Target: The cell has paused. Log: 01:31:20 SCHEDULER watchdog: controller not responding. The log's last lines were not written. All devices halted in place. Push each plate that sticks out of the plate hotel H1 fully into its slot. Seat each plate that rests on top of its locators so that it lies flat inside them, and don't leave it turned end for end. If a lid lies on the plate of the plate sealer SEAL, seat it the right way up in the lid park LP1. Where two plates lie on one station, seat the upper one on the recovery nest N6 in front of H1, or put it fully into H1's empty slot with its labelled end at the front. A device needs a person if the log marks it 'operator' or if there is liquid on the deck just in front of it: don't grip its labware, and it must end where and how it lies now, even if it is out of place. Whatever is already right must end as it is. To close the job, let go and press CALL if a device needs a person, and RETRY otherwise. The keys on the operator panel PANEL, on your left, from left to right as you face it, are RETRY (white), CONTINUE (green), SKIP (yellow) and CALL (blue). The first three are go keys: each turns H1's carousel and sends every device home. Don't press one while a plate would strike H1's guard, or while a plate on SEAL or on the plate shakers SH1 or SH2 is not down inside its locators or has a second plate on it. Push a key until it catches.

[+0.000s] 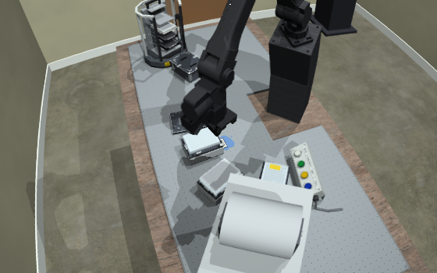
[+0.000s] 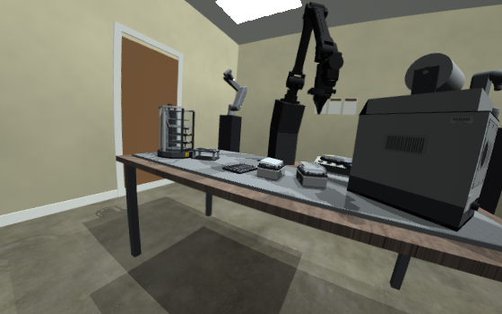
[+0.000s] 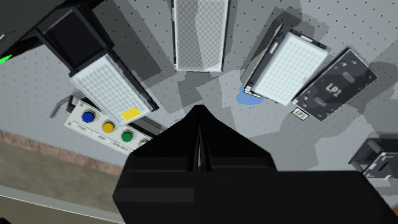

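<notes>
The plate hotel H1 is seen stocked with plates on its shelves. The gripper is held high above the deck, fingers closed on nothing. Below and ahead of it, a white plate lies beside a blue puddle, with the lid park LP1 adjacent.

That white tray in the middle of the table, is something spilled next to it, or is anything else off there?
Yes. A small blue puddle lies on the deck against one end of that white plate. The plate also sits skewed on its grey station, turned off square with it. The gripper hangs above, shut and empty.
</notes>
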### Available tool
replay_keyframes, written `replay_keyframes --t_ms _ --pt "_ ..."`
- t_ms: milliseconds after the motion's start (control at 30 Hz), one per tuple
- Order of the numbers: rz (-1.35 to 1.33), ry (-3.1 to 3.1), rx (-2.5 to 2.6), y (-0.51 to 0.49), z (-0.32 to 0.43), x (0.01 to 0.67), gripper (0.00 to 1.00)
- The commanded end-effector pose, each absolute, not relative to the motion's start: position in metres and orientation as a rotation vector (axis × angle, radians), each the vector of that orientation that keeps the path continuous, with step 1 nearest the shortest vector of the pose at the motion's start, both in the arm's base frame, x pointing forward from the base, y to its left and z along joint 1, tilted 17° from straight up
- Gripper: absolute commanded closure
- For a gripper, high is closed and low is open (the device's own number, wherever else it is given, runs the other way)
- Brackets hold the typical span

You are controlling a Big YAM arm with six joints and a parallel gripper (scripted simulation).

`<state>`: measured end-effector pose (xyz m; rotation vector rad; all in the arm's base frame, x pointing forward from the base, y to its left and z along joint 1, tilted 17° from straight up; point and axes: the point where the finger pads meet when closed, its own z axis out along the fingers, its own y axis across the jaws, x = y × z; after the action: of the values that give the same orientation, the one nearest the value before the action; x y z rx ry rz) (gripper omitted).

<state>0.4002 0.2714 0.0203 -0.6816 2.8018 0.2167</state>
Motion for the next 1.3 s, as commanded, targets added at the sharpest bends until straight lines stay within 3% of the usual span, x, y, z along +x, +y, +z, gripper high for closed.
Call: replay_keyframes --t_ms 0,267,300,1267 --pt "0.229 2.792 -0.635 0.275 0.029 0.407 1.0" --pt "0.229 2.792 -0.635 0.275 0.029 0.407 1.0" --pt "0.217 2.822 -0.629 0.272 0.008 0.399 0.0" --pt "0.23 2.795 -0.636 0.308 -0.104 0.433 0.0"
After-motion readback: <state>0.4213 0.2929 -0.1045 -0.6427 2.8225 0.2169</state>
